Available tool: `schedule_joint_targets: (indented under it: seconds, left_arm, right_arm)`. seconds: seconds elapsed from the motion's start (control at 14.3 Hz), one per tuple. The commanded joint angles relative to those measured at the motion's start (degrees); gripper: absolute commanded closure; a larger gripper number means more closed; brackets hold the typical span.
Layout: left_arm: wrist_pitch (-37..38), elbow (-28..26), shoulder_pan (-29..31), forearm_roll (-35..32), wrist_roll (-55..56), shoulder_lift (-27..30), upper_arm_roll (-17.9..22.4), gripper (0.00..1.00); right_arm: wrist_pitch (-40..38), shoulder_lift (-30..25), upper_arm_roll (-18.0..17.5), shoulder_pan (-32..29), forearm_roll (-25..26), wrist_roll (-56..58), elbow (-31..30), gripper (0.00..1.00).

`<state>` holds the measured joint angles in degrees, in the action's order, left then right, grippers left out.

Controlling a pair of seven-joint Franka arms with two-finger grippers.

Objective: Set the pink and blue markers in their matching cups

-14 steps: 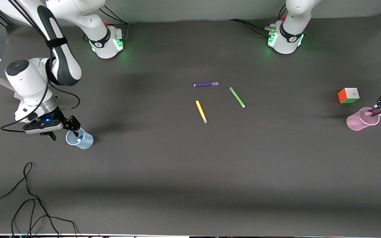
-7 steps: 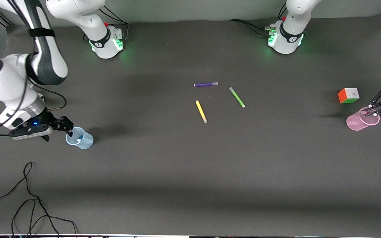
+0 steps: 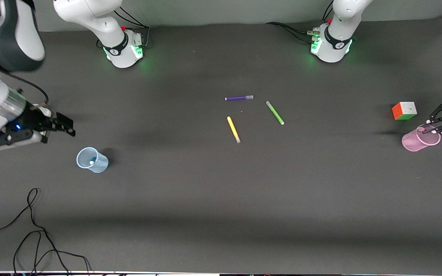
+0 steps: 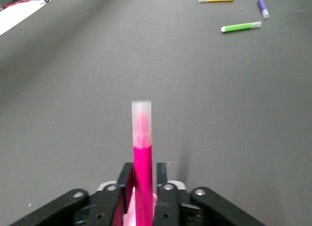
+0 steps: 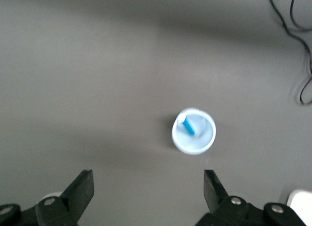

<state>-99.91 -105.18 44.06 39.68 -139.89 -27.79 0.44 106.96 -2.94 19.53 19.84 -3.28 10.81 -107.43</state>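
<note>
Dark table [image 3: 213, 199]. Right gripper [image 3: 65, 128] aloft at right arm's end, fingers spread wide, empty. Left gripper [image 3: 434, 126] over pink cup [image 3: 420, 140], fingers partly open around pink marker [image 4: 141, 157]. Puzzle cube [image 3: 404, 110] just beside pink cup. Blue cup [image 3: 91, 160] holds blue marker [image 5: 189, 126]. Yellow marker [image 3: 233, 129], green marker [image 3: 274, 112], purple marker [image 3: 238, 98] mid-table.

Open table between blue cup [image 3: 92, 160] and pink cup [image 3: 420, 139] (three stray markers [image 3: 233, 129] midway)

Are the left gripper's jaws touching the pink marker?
Touching. In the left wrist view the left gripper has its jaws partly open, one against the pink marker and a gap on the other side.
</note>
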Motion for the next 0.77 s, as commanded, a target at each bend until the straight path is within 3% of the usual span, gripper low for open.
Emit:
schedule_joint_targets:
  seconds: [0.0, 0.28, 0.49, 0.7]
  left_arm:
    - [2.97, 3.66, 0.76, 1.19, -1.35, -2.61, -0.53, 0.01]
    - [3.14, 4.19, 0.59, 1.27, 0.05, -1.57, -0.53, 0.01]
    - [3.23, 4.98, -0.64, -0.65, 11.45, 4.04, -0.7, 0.01]
    - [3.23, 4.98, -4.5, -6.7, 27.25, 12.21, -0.79, 0.01]
  right_arm:
    - [-9.37, -2.06, -0.11, 0.38, 0.03, -2.28, 4.67, 0.0]
    - [-18.71, -7.06, -5.01, 0.2, 5.2, -8.42, 7.33, 0.0]
    - [-19.51, -8.75, -5.56, -1.02, 5.31, -9.05, 6.89, 0.0]
    - [-16.45, -7.52, -5.91, -3.74, 4.25, -9.14, 6.19, 0.0]
